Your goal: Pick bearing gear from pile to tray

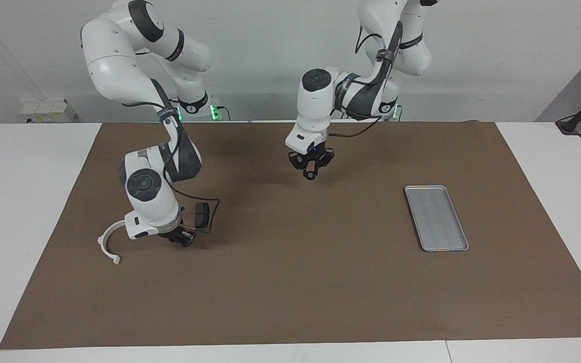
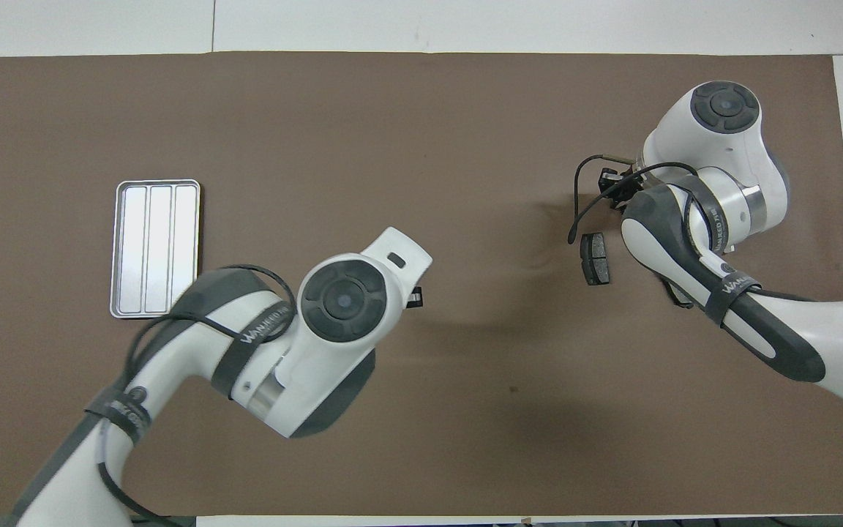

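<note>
One tray (image 1: 437, 218), one brake pad (image 1: 201, 214), one white arc (image 1: 108, 243); left gripper (image 1: 310, 174) grips a small black ring, right gripper (image 1: 183, 237) unclear.

Left hand (image 1: 310, 174) raised over brown mat (image 1: 300, 282) holding small dark ring (image 1: 310, 175), right hand (image 1: 183, 237) low among pile beside brake pad (image 1: 201, 214) and white arc (image 1: 109, 243), silver tray (image 1: 436, 218) toward left arm's end

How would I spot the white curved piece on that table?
Start at the brown mat and go to the right arm's end, away from the tray. There, beside the right gripper low at the mat, lies the white arc. It is a thin open half-ring, unlike the flat dark brake pad nearby.
</note>
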Robot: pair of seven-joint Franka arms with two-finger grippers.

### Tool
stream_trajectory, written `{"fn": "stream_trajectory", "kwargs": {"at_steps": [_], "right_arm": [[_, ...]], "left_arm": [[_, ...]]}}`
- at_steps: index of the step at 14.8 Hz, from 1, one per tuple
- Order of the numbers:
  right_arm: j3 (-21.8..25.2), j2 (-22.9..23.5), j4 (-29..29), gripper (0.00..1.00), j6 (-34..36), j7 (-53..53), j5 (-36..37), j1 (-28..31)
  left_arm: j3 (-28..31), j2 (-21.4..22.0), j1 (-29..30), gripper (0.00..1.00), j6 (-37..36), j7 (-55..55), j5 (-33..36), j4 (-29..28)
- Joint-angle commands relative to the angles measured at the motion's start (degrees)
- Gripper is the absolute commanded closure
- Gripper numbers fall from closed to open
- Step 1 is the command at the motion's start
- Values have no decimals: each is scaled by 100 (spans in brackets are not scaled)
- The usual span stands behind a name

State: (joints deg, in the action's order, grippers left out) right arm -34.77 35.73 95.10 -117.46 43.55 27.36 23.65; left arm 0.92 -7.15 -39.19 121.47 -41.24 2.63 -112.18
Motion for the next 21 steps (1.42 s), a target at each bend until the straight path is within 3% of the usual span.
{"fn": "stream_trajectory", "kwargs": {"at_steps": [1, 6, 8, 11, 15, 21], "right_arm": [[-48, -66, 263, 65, -75, 181, 59, 87], [-48, -66, 255, 86, -75, 154, 59, 87], [-48, -66, 246, 100, -75, 145, 59, 87], [-48, -75, 211, 100, -58, 119, 59, 87], [-74, -259, 175, 100, 126, -12, 68, 70], [-539, -443, -553, 100, 1364, -425, 59, 61]], "left_arm": [[-48, 39, 865, 82, -431, 825, 71, 502], [-48, 39, 2544, 82, -624, 3117, 10, 618], [-48, 39, 3099, 82, -563, 3901, -148, 574], [-39, 65, 3636, 82, -423, 4649, -236, 443], [-39, 241, 3875, 82, 314, 4932, -237, -268], [-39, 241, 3875, 82, 1001, 4950, -237, -1016]]}}
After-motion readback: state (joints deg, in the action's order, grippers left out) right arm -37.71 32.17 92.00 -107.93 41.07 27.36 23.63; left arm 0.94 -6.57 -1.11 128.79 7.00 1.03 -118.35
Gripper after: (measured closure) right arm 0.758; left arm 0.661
